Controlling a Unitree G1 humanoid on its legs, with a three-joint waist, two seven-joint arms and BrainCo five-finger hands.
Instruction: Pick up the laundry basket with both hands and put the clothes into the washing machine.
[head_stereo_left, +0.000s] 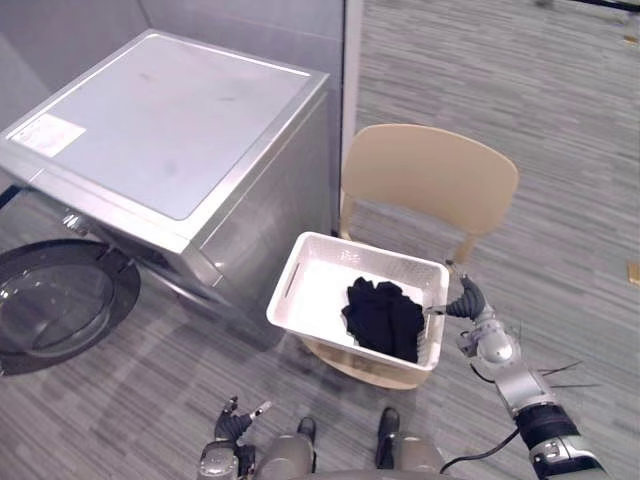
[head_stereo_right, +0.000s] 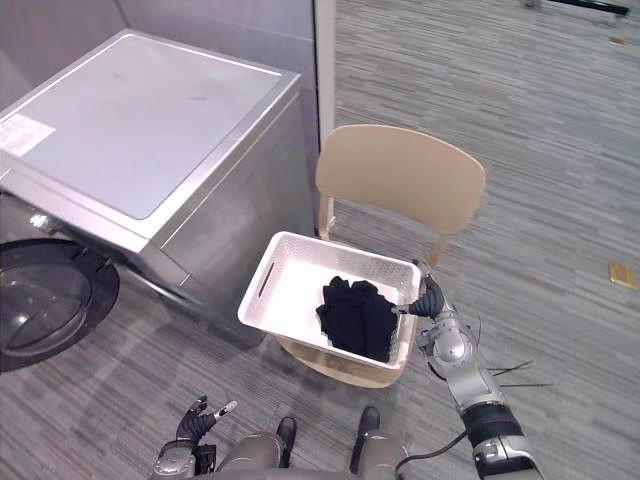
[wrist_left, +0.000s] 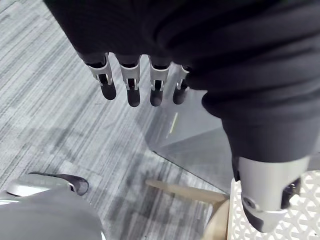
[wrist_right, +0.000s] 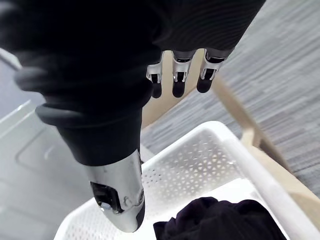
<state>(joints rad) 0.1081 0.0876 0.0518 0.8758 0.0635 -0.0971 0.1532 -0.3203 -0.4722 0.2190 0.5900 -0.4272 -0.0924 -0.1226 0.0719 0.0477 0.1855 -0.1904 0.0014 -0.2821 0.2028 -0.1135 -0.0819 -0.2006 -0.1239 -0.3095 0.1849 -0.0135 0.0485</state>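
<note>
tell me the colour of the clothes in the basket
Black clothes; the left eye view shows them best.

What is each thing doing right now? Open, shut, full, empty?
Washing machine door, open.
Chair, upright.
Basket, on the chair, not lifted.
Clothes, in the basket.
Left hand, open, empty.
Right hand, open, by basket's rim.

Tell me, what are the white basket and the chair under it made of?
The laundry basket looks like white plastic: its walls are a moulded lattice of small holes, with a smooth, slightly shiny rim. The chair looks like light wood, smooth and matte, with a curved tan backrest; it could be wood-look plastic instead.
</note>
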